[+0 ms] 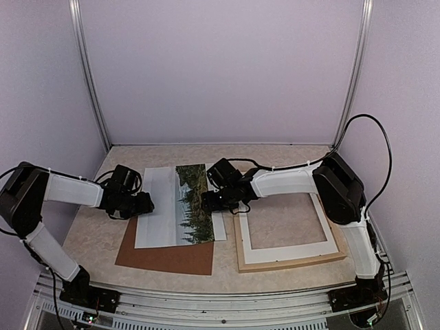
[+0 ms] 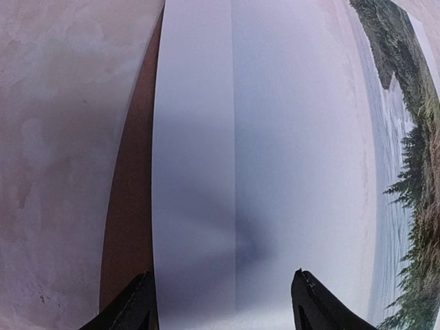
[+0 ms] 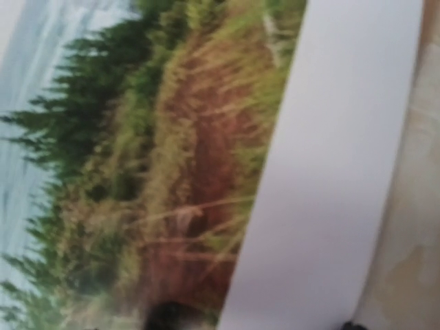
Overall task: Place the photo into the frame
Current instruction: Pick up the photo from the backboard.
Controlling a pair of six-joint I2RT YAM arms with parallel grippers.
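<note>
Top external view: a beige marbled desk (image 1: 89,230) sits inside pale lilac walls (image 1: 220,69), with a strip of bare surface running along the far edge by the back wall and more bare surface at the left.

On the right half the frame (image 1: 292,262) lies flat, thin pale wood with a white inner border and the desk showing through its opening. Its right rim sits close to the right arm's upright link and the side wall. The right arm (image 1: 285,182) reaches across the frame's far left corner.

The photo (image 1: 161,206) lies flat at centre left, outside the frame, its right edge just beside the frame's left rim with a thin gap of desk between them. Its tree band runs down the right part and the rest is pale. A brown board (image 1: 168,260) lies under it, showing past its near edge and along its left edge.

The left end effector (image 1: 146,204) sits at the photo's left edge. In the left wrist view its two dark fingers (image 2: 130,311) stand wide apart, open, over the white margin, one above the strip of board.

The right end effector (image 1: 210,201) sits at the photo's right edge. The right wrist view is blurred and very near the print; two dark fingertips (image 3: 168,318) just show, apart, either side of the white border, so it reads as open.
</note>
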